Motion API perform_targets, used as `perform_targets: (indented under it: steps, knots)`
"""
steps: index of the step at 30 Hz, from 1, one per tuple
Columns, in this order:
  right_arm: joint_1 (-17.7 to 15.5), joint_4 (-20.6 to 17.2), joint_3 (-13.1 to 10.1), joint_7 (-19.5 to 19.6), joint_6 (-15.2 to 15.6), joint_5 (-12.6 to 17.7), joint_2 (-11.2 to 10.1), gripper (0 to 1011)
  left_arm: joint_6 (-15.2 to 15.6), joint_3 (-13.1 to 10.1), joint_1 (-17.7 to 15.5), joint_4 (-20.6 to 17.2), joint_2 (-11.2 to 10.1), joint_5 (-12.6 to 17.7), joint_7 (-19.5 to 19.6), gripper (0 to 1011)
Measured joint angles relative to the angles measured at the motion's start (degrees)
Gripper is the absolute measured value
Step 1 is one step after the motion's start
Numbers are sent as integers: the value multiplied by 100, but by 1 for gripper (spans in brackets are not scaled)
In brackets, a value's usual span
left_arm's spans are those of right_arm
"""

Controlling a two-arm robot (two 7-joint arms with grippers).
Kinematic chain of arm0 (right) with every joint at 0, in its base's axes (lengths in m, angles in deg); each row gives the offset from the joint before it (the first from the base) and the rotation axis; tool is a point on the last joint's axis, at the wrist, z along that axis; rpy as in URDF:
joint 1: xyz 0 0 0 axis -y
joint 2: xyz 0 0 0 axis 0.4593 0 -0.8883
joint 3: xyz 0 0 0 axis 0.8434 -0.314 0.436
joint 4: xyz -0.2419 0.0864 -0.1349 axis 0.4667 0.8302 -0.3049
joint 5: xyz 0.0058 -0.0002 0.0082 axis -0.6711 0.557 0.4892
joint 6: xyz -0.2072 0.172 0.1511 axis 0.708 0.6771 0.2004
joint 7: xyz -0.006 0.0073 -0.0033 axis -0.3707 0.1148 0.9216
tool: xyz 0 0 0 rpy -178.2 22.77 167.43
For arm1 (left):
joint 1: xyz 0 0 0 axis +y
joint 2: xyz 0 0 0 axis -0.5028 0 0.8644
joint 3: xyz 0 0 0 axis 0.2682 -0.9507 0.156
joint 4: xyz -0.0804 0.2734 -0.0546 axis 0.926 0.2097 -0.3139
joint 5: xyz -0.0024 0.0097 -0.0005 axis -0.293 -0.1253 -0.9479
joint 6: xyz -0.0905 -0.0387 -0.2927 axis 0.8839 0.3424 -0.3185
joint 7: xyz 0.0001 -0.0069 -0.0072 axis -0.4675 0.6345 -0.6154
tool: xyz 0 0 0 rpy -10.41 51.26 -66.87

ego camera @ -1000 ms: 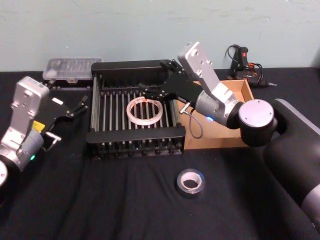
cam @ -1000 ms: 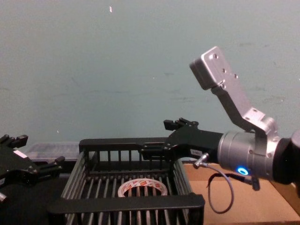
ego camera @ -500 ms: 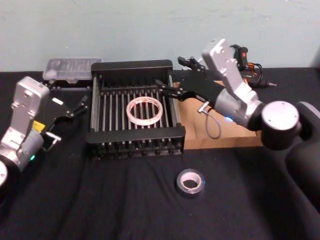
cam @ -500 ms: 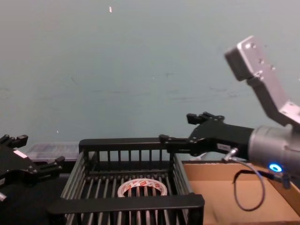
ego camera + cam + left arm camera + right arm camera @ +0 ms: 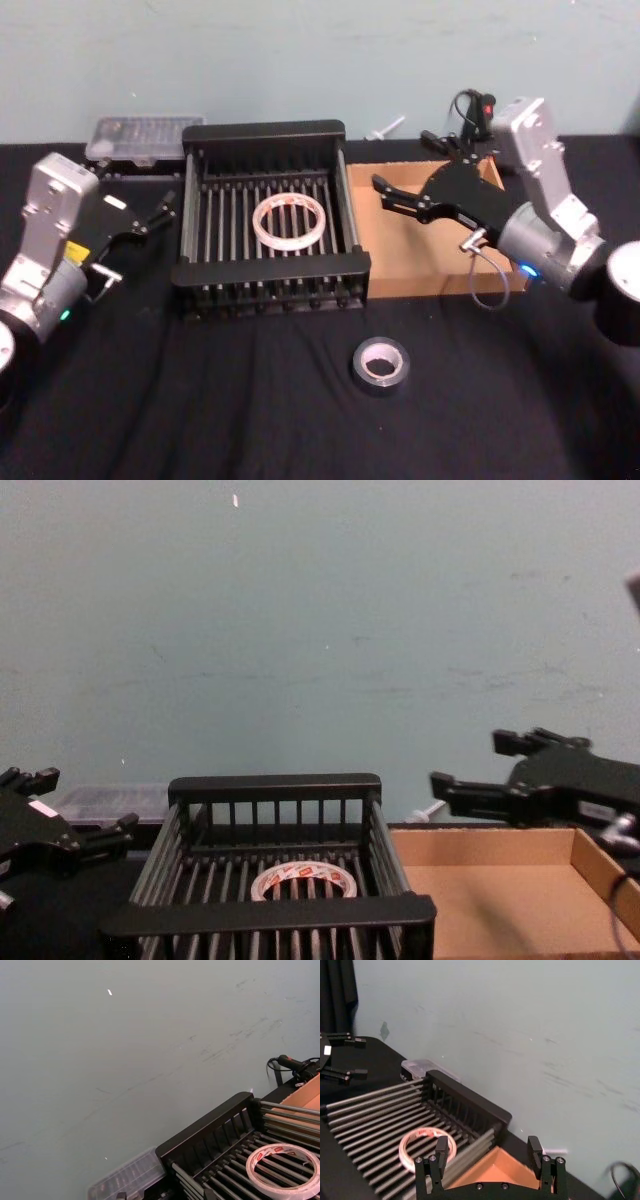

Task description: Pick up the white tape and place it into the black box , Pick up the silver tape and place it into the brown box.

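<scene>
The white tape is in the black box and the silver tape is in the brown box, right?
Not quite. The white tape is in the black box, but the silver tape is not in the brown box. It lies on the table in front of both boxes, as the head view shows.

The black box (image 5: 268,278) looks like matt black plastic with smooth bars; the brown box (image 5: 425,280) is plain tan cardboard, dull and unprinted. The white tape (image 5: 290,222) is glossy and translucent, the silver tape (image 5: 381,364) a dull grey, perhaps cloth-backed. The table (image 5: 200,400) wears matt black cloth
</scene>
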Motion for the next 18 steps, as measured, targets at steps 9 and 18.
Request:
perform_targets:
  steps: [9,18]
  knots:
    - [-827,-880,-322,68,379,331,-431,1002,0,0,0,0,0,0,0,1001]
    - [-1390,-1494,-345,70,913,543,-725,1002,0,0,0,0,0,0,0,1001]
